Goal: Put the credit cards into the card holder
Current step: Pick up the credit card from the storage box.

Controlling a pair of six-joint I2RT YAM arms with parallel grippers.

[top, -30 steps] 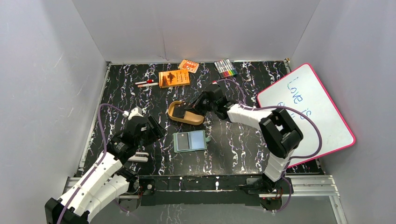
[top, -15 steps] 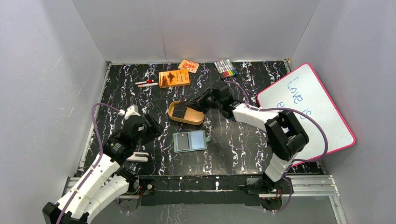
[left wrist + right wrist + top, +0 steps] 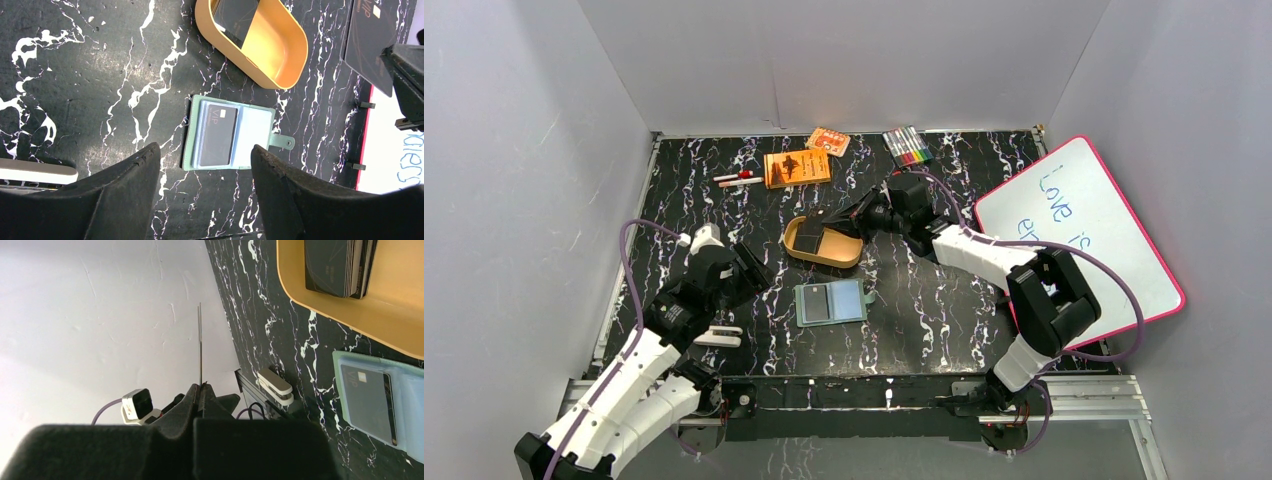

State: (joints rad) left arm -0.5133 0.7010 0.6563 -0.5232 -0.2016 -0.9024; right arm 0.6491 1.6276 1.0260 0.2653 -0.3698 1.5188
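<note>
So the right claw (image 3: 844,215) is pinched tight on one black card (image 3: 367,45), held by its edge up off the tabletop (image 3: 924,310), by the right end of the tan tray (image 3: 272,47). From its own wrist view the card is just a thin line sticking out of the tips. The rest of the cards (image 3: 335,265) sit stacked in the left end of that tray. The green card holder (image 3: 255,137) lies open flat on the near side of the tray, with one VIP card (image 3: 216,134) already slotted into its left half. The left claw (image 3: 749,272) hangs wide apart with nothing in it, off to the left of the holder. My guess on handling: these cards weigh next to nothing, and they're stiff but thin and slick. A pinch at one edge like this looks right, since it leaves most of the card free to slide into a pocket. The holder looks light too and will probably skid when the card pushes in, so pinning it down with the empty claw would help.
</note>
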